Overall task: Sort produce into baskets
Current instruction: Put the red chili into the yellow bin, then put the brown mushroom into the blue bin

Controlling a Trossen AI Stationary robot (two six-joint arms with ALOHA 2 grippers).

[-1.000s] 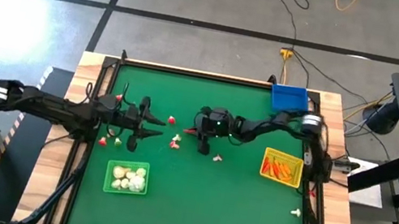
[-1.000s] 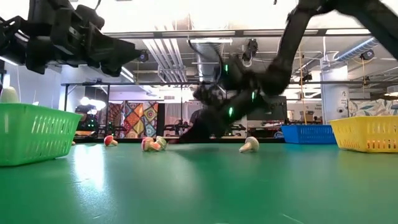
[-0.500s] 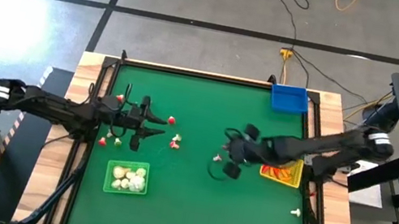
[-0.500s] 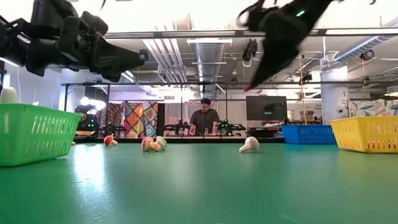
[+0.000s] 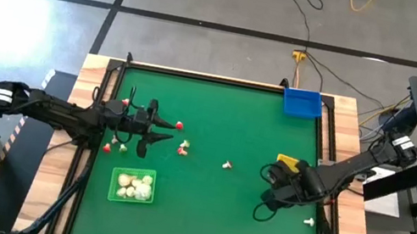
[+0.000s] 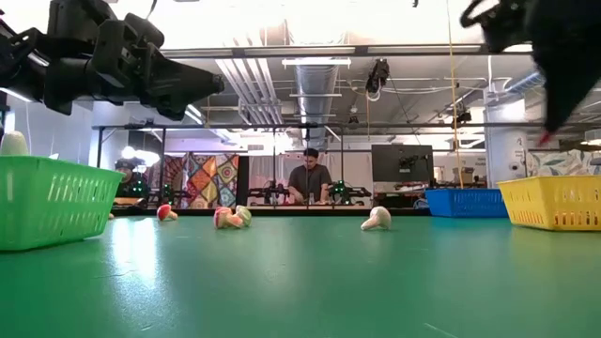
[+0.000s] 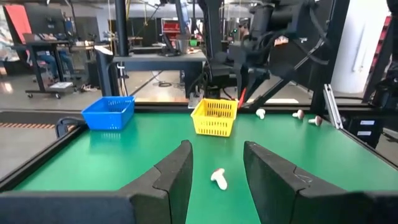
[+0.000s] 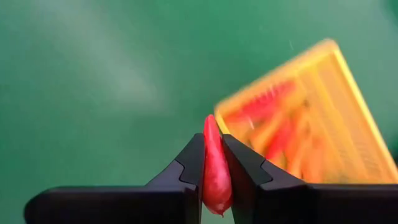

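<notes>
Partway through, the sorting is looking well advanced but unfinished. Whitish bulbs [image 5: 133, 186] are lying in the green basket [image 5: 117, 175] near the front left of the green worktop [image 5: 209, 212], and orange and red sticks are lying in the yellow basket [image 7: 215, 117] at the right. Nothing is showing inside the blue basket [image 5: 301, 102] at the far right corner.

Loose pieces are waiting: a cluster of red-and-white pieces [image 5: 179, 125] around the left arm, one whitish piece [image 5: 226, 166] near the middle, and a few more [image 5: 309, 222] near the front right corner.

Right claw [image 8: 212, 163] is gripping a red stick [image 8: 214, 168], hanging over the worktop just beside the yellow basket, on its inner side. Its jaws are closing on the stick's sides, so the long axis is running forward between the fingers, with the narrow tip pointing ahead, away from the wrist, and the thicker end poking out behind.

Left claw [image 7: 216, 171] is hovering half open and empty over the left half of the worktop, aimed across at the yellow basket.

By my judgement, dropping this stick into the yellow basket is coming next.
</notes>
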